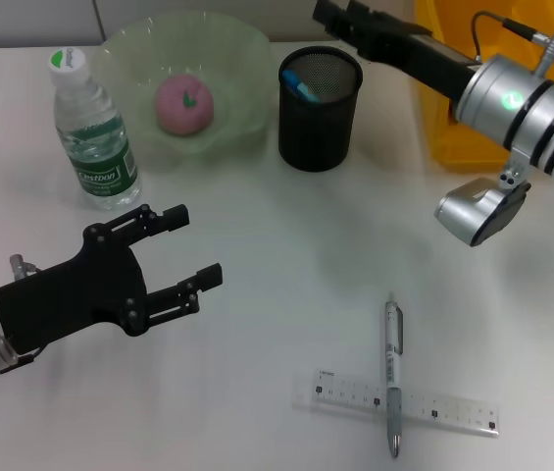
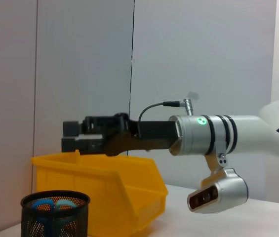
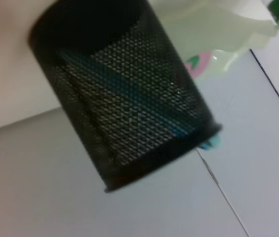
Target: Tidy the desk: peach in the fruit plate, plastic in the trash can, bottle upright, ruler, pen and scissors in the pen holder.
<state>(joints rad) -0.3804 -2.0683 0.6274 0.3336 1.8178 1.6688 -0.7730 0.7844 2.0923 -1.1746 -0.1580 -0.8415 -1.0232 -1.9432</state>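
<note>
Counter (image 1: 286,226): white, carries all
Fruit plate (image 1: 242,59): peach (image 1: 184,103) inside
Left end effector (image 1: 190,255): spread, empty, above counter
Right end effector (image 1: 340,15): fingers partly open, above pen holder (image 1: 319,108)
Bottle (image 1: 92,132): upright
Ruler (image 1: 399,402): under pen (image 1: 392,378), near edge

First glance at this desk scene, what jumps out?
The right gripper hangs over the black mesh pen holder at the back, blue scissors inside. The open left gripper hovers front left, holding nothing. A pen lies crossed over a clear ruler at the front right, both not yet put away.
</note>
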